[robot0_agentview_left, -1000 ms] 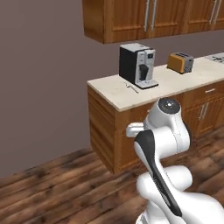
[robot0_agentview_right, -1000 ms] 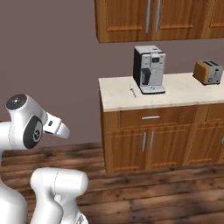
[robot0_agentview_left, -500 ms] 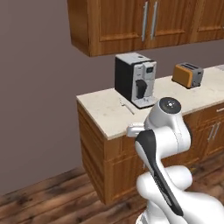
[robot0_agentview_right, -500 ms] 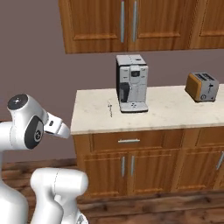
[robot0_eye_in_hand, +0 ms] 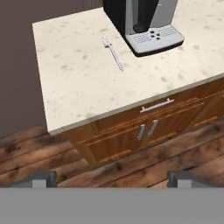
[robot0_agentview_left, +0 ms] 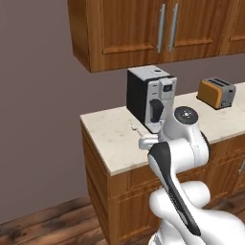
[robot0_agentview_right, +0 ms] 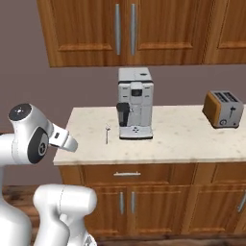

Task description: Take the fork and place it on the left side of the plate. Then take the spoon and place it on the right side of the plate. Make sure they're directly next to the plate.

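Cutlery (robot0_eye_in_hand: 113, 53) lies upper centre beside the coffee machine (robot0_eye_in_hand: 144, 19); gripper (robot0_eye_in_hand: 112, 178) jaws spread, far off — a misjudged approach risks bumping the machine.

Even, soft rendered light, no glare. Faint shadow under the upper cabinets (robot0_agentview_right: 125, 31); countertop (robot0_eye_in_hand: 87, 83) bright. All views sharp, edges undistorted.

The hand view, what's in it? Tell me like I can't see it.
A thin silver piece of cutlery lies on a pale speckled counter, just beside a coffee machine. Wooden cabinet doors and a drawer sit below, above a wood floor, and the gripper is open.
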